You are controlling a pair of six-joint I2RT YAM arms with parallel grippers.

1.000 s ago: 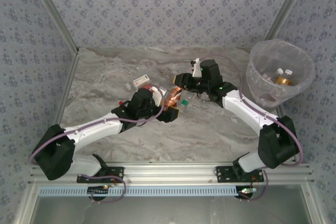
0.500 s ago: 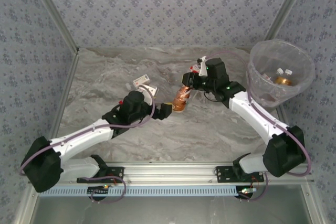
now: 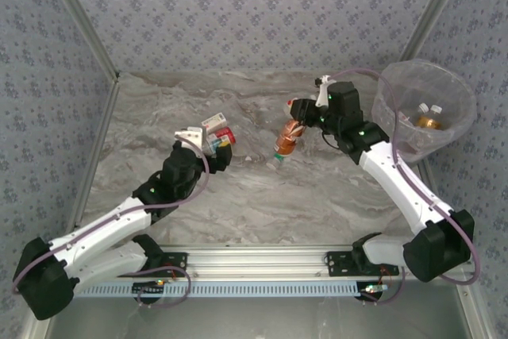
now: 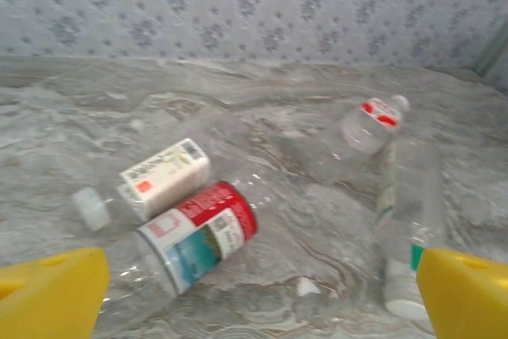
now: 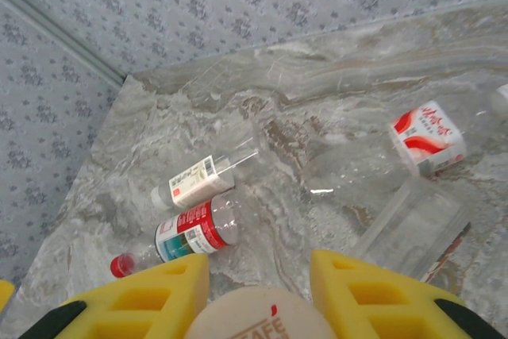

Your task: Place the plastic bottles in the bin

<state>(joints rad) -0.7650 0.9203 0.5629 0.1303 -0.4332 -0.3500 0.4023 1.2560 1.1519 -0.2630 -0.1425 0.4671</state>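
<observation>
Marble worktop (image 3: pixel 317 196), patterned walls around it. Four plastic bottles lie loose on it, all on their sides. The white-label bottle (image 4: pixel 163 176), white cap, lies just beside the red-label bottle (image 4: pixel 202 232); can't tell if they touch. Further right is a clear bottle with red-and-white label (image 4: pixel 369 121). Near that is a clear bottle with green-marked label (image 4: pixel 401 220), white cap toward the left wrist camera. Nothing stands between the left pincer (image 4: pixel 258 283) and the white/red pair.

Left arm is stretched long and low from its base toward middle-left. The left pincer is over the pair with jaws spread wide, holding nothing.

Right arm reaches up and inward, forearm passing just beside the bin (image 3: pixel 401 147). The right pincer (image 5: pixel 258 279) is clamped on the copper-brown bottle (image 3: pixel 286 139). That bottle hangs tilted under it over mid-worktop, well apart from the bin.

Bin is upright at the far right corner. Two white caps and something orange show through its wall; exact number inside can't tell.

Count: four bottles loose, one gripped, at least two in the bin, one bin, two arms.
</observation>
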